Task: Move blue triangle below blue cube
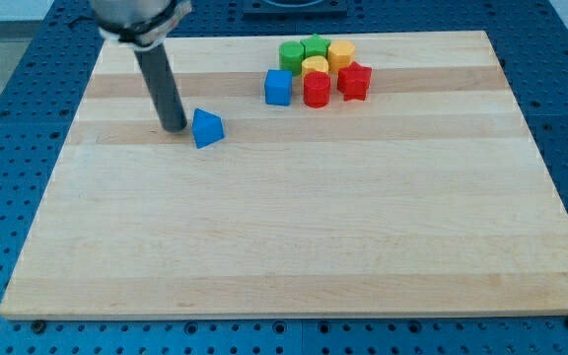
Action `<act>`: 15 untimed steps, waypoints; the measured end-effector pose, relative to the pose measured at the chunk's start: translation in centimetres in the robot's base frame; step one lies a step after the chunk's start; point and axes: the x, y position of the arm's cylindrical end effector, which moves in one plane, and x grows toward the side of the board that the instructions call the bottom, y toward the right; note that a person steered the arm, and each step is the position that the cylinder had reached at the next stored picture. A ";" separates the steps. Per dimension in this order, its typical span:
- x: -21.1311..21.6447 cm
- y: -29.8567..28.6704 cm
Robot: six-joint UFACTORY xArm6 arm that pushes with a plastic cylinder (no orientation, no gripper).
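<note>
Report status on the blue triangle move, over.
My tip just left of the blue triangle, near touching. Triangle sits down-left of the blue cube, not yet below it. Nothing between them.

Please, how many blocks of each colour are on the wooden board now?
Blue: 2, the blue triangle block beside my tip and the blue cube block
Green: 2 blocks
Yellow: 2 blocks
Red: 2 blocks
Total: 8

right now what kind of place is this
Probably a robotics lab bench: a wooden board lies on a blue perforated table, with small blocks like the blue triangle and blue cube, and my tip just left of the triangle.
</note>
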 end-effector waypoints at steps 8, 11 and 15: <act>1.4 5.3; 2.2 -0.7; 4.7 5.5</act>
